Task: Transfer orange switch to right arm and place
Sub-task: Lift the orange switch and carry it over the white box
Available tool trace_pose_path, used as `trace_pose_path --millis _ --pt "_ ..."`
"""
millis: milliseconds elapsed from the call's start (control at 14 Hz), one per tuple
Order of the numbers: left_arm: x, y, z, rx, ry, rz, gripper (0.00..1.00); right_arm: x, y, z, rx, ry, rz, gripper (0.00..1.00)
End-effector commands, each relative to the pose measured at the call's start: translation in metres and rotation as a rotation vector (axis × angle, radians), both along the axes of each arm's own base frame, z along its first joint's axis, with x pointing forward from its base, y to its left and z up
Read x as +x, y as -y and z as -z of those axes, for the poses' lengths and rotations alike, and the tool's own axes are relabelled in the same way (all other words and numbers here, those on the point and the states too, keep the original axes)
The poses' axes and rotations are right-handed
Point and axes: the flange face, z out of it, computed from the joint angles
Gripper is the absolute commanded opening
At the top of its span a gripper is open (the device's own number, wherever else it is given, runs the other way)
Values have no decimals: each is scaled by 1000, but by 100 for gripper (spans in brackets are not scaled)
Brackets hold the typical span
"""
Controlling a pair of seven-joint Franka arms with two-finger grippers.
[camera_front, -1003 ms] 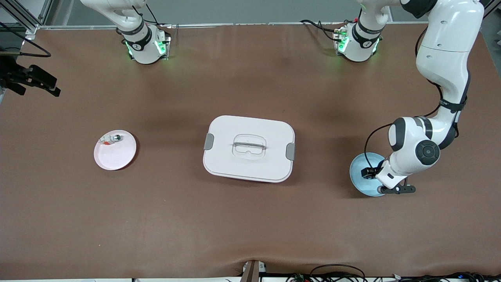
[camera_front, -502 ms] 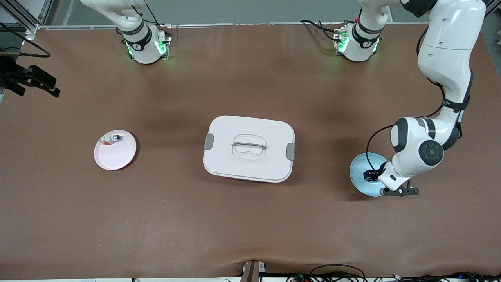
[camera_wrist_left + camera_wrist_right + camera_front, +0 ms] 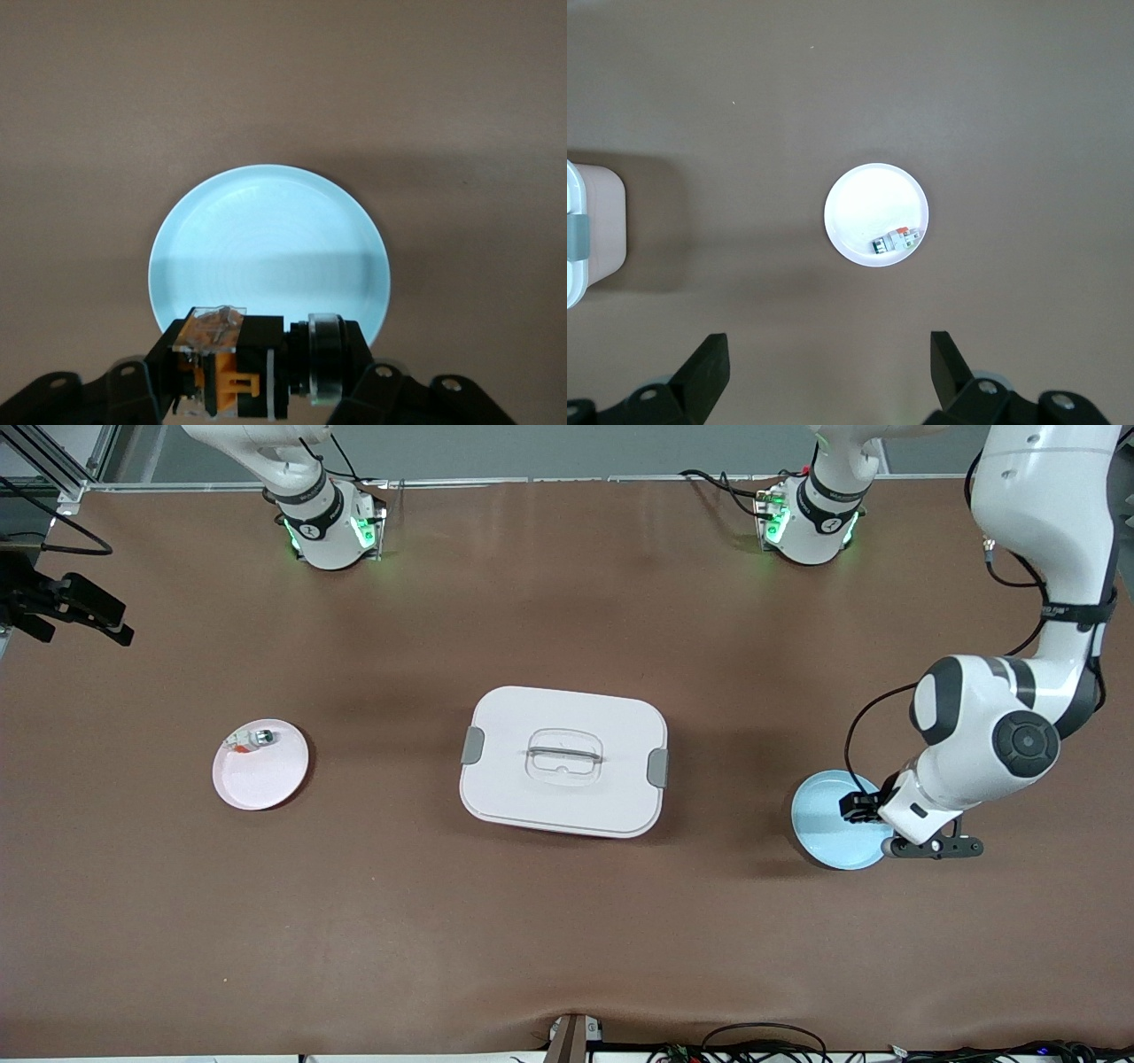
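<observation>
Since a second ago the left arm has mainly lifted straight up, so the left gripper (image 3: 873, 808) now sits higher above the blue plate (image 3: 828, 841). Nothing else has shifted.

Biggest thing is the brown table (image 3: 567, 939), with loads of bare room on the camera side and between the items. In the middle sits the white lidded box (image 3: 563, 760), grey clips at both ends, well apart from both plates. The blue plate lies toward the left arm's end, with open table all round it. The pink plate (image 3: 260, 766) lies toward the right arm's end, holding a small silver-and-white piece (image 3: 257, 738) tucked against its rim on the side toward the robots.

The left gripper is clamped on the orange switch (image 3: 232, 367), held sideways above the blue plate. The right gripper (image 3: 828, 372) waits high over the pink plate, fingers spread wide and holding nothing.
</observation>
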Motion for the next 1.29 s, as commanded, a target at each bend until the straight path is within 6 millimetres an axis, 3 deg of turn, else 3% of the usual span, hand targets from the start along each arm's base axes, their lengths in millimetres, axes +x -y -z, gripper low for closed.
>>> trace_pose_path --millis 0,215,358,573,717,931,1218 --pt "-14 17 -37 8 -23 44 0 -3 0 -10 -22 20 6 100" --pt "-20 47 -72 -10 -38 82 0 -2 4 -14 -19 18 16 100" --pt "-21 66 -99 -19 -46 105 0 8 3 1 -21 -11 4 100" --pt "-25 95 -129 -139 -84 35 0 11 6 4 -19 -16 6 100" --pt "-34 129 -144 -163 -91 -46 0 11 6 5 -18 -16 5 100" --pt "-47 181 -167 -189 -101 -179 0 32 8 45 -16 -92 14 100" --pt "-69 248 -190 -268 -168 -421 0 35 9 53 -16 -108 6 100"
